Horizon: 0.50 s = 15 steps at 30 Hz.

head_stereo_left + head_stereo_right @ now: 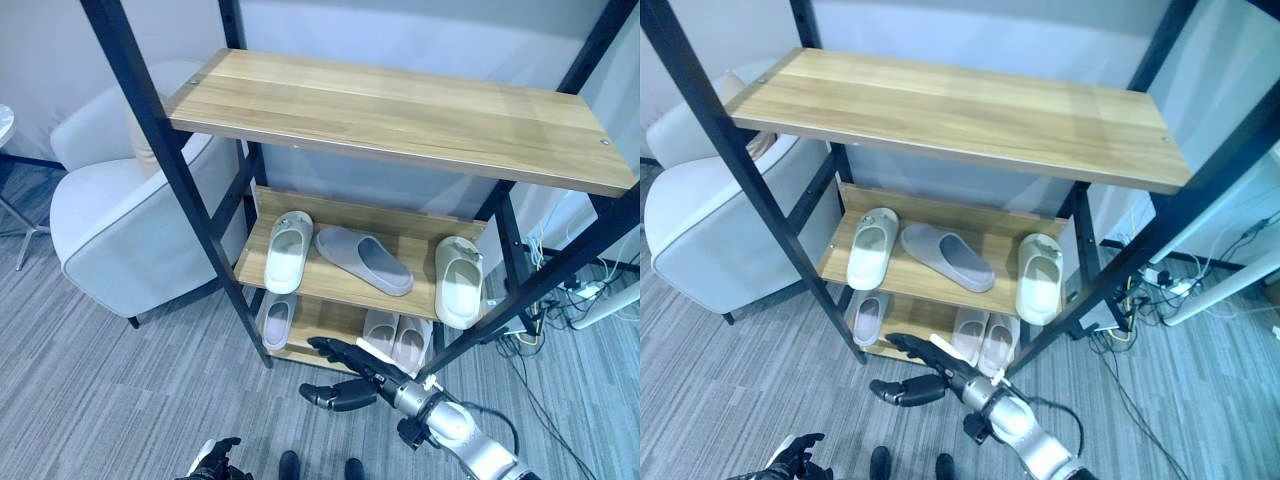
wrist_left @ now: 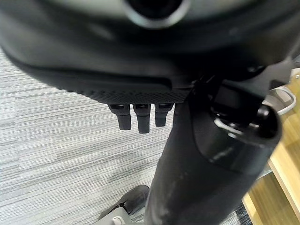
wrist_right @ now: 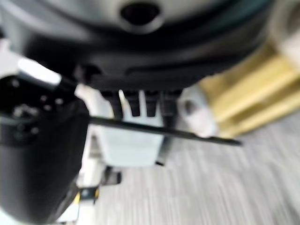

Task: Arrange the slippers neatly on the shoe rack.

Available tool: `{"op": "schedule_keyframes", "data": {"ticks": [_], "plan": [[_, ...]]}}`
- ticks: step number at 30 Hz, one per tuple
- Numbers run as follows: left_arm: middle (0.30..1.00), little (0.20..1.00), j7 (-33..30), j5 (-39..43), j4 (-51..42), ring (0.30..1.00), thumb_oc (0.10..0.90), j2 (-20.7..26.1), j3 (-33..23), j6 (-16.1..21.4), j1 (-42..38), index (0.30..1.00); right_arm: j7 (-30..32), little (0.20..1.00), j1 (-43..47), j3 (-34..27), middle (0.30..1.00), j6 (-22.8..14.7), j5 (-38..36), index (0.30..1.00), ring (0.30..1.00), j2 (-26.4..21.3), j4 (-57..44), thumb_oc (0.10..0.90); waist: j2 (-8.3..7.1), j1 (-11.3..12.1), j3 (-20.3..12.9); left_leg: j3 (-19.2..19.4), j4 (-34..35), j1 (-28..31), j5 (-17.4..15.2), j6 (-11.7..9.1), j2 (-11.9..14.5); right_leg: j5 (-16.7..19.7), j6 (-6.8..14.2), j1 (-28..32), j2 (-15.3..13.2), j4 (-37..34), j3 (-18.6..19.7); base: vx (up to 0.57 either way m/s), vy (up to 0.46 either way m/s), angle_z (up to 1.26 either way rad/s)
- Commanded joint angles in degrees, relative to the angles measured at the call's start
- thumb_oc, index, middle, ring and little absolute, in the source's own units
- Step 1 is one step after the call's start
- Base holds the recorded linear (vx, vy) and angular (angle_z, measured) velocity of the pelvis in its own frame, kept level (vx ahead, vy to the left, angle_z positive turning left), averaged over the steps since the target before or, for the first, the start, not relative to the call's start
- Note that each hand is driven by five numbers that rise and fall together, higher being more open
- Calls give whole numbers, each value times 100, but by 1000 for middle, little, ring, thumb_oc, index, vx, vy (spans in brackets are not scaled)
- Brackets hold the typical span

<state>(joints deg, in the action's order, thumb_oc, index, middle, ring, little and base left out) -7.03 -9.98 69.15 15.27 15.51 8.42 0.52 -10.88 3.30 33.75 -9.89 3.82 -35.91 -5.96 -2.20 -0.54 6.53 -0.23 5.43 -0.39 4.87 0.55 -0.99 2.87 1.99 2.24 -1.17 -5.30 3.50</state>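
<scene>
The shoe rack has a black frame and wooden shelves. Its middle shelf holds a pale slipper at the left, a grey slipper lying slantwise in the middle, and another pale slipper at the right. On the bottom shelf lie a light slipper at the left and a pair of light slippers at the right. My right hand hovers in front of the bottom shelf, open, holding nothing. Low beside me, my left hand hangs open and holds nothing.
A white armchair stands close against the rack's left side. Cables and a power strip lie on the floor to the right. The rack's slanted black posts stand in front of the shelves. Grey carpet spreads before the rack.
</scene>
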Motion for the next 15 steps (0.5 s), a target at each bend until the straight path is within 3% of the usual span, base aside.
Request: {"op": "schedule_keyframes", "data": {"ticks": [1,5,6,8,15], "plan": [[900,900,77,-422,369,900,800,-228,296,216,-124,900,696,900,517,-582,900,-972,932,900,900,-192,-869,800,-82,220,-126,-49,-209,153,-549,-206,219,-513,570,137,-315,304,172,38,0,0],[900,900,45,-478,358,900,800,-252,276,239,12,900,1629,900,732,-1201,900,-878,2129,900,900,-578,-775,800,-71,282,-137,-96,-135,207,-542,-201,227,-478,591,193,-315,208,132,52,0,-1],[900,900,45,-478,358,900,800,-253,279,239,11,900,1635,900,729,-1203,900,-879,2134,900,900,-579,-774,800,-69,284,-135,-96,-135,209,-543,-201,227,-477,591,196,-315,206,131,43,-1,1],[900,900,37,-482,317,900,800,-224,245,283,99,900,2201,900,889,-1649,900,-778,2871,900,900,-1056,-672,800,-75,332,-129,-138,-109,201,-545,-204,223,-457,614,207,-327,140,79,36,-1,3],[900,900,52,-460,234,900,800,-157,281,312,121,900,2711,900,1182,-2068,900,-458,3429,900,900,-1499,-46,800,-100,434,-89,-222,-119,117,-560,-209,213,-416,640,171,-340,85,12,16,0,2]]}}
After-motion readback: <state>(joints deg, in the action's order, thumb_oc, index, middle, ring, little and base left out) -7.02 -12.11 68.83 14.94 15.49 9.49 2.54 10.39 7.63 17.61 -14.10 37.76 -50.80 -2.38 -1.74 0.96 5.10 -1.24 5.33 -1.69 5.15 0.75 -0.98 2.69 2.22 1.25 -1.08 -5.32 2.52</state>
